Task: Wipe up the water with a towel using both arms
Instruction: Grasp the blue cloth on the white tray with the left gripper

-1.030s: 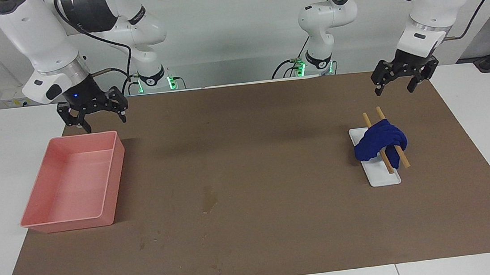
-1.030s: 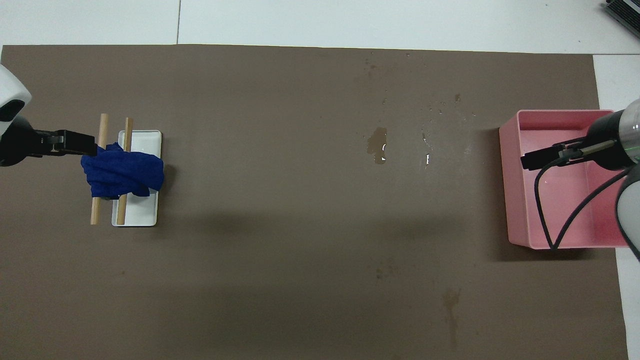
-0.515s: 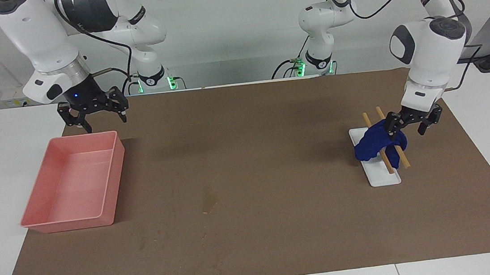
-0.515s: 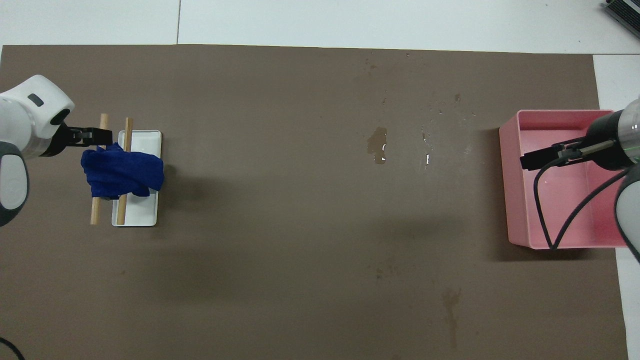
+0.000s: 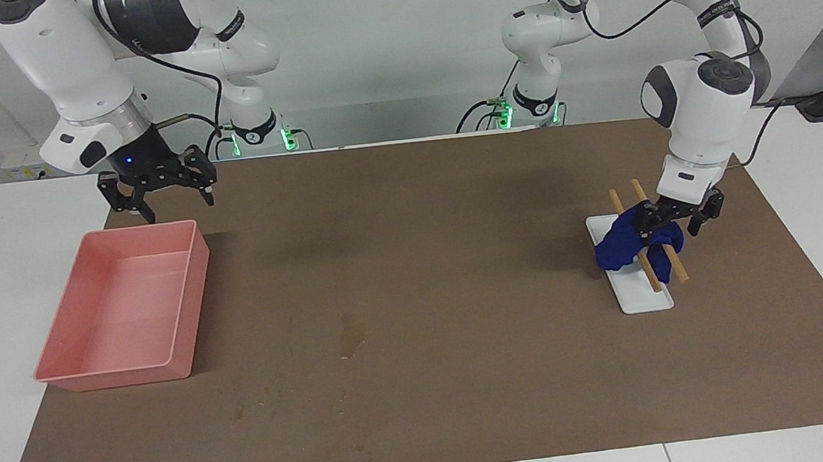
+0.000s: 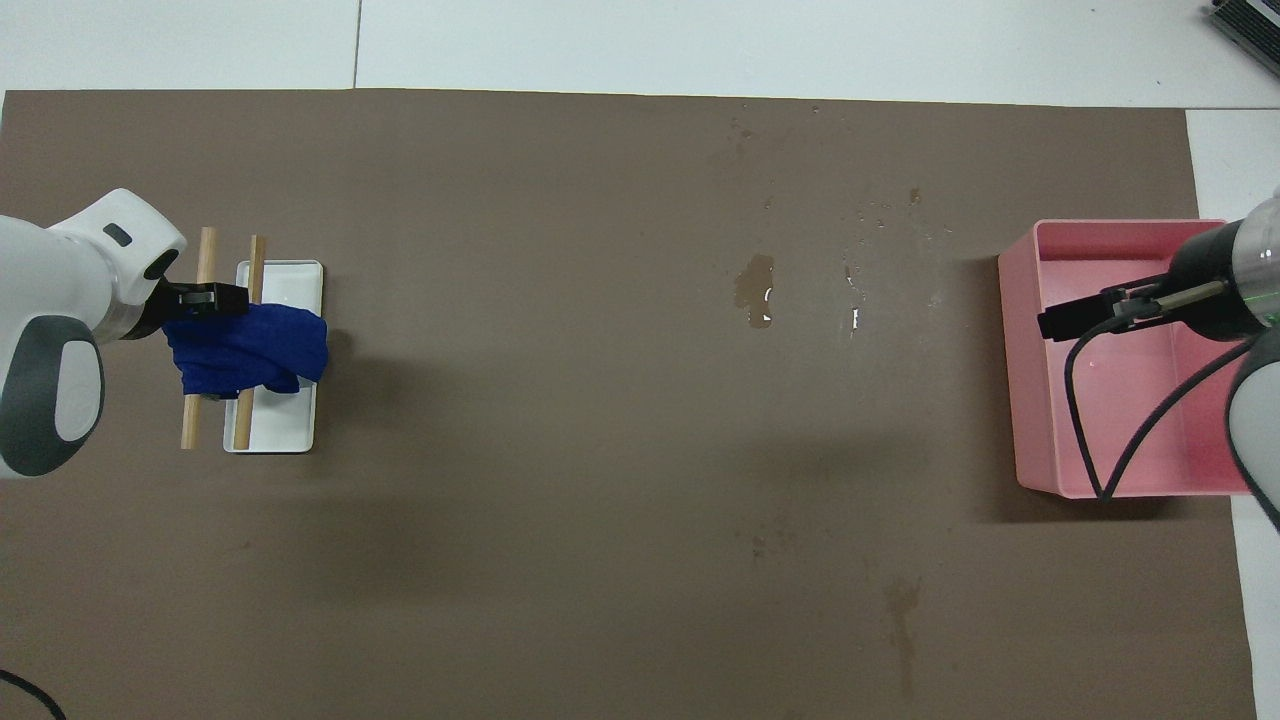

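The blue towel (image 5: 621, 248) (image 6: 250, 350) lies bunched over two wooden sticks (image 5: 678, 268) on a small white dish (image 5: 640, 296). My left gripper (image 5: 670, 230) (image 6: 225, 300) is down at the towel's end toward the left arm's side of the table. It is open, with one finger on each side of the cloth's top fold. The water (image 5: 350, 335) (image 6: 755, 290) is a pale blotch on the brown mat, midway between the dish and the pink tray. My right gripper (image 5: 158, 184) (image 6: 1060, 322) hangs open over the pink tray, holding nothing.
The pink tray (image 5: 185, 313) (image 6: 1015, 400) stands at the right arm's end of the mat. Small pale specks (image 6: 855, 318) dot the mat beside the water. The brown mat (image 5: 472, 391) covers most of the white table.
My left arm has swung down from above the mat's edge, bringing its gripper onto the towel. The towel has barely shifted. The right arm waits unmoved.
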`<state>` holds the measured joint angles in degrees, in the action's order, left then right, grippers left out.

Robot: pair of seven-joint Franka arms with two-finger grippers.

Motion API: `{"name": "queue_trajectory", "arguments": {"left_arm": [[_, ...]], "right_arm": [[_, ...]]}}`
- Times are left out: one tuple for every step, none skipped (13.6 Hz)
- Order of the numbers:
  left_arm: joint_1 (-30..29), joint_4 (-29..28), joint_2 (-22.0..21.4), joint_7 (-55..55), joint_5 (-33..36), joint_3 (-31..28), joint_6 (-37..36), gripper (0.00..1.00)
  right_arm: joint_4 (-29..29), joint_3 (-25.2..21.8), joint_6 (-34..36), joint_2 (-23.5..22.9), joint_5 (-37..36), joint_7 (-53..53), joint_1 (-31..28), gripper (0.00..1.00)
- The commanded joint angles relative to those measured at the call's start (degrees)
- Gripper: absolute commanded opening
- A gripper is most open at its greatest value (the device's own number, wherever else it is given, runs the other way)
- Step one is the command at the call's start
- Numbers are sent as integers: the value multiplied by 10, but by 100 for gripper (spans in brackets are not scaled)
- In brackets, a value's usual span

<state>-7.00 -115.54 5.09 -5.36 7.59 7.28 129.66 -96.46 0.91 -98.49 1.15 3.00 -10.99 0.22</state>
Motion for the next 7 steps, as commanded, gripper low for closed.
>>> {"name": "queue_trajectory", "arguments": {"left_arm": [[4,-3,-17,-32,12,-2,-28,72],[5,-3,-17,-40,12,-1,-29,60],[5,-2,-17,-40,12,-2,-30,47],[5,-1,-17,-40,13,-2,-33,32],[5,0,-17,-40,24,-1,-37,17],[5,6,-15,-40,43,-1,-40,2],[5,10,-15,-40,46,0,-51,0]], "right_arm": [[-10,1,6,10,1,-2,0,100],[-10,0,6,10,1,-2,0,100],[-10,0,6,10,1,-2,0,100],[-10,1,7,10,1,-2,0,100],[-10,1,7,10,1,-2,0,100],[-11,1,6,10,1,-2,0,100],[-11,1,6,10,2,-1,0,100]]}}
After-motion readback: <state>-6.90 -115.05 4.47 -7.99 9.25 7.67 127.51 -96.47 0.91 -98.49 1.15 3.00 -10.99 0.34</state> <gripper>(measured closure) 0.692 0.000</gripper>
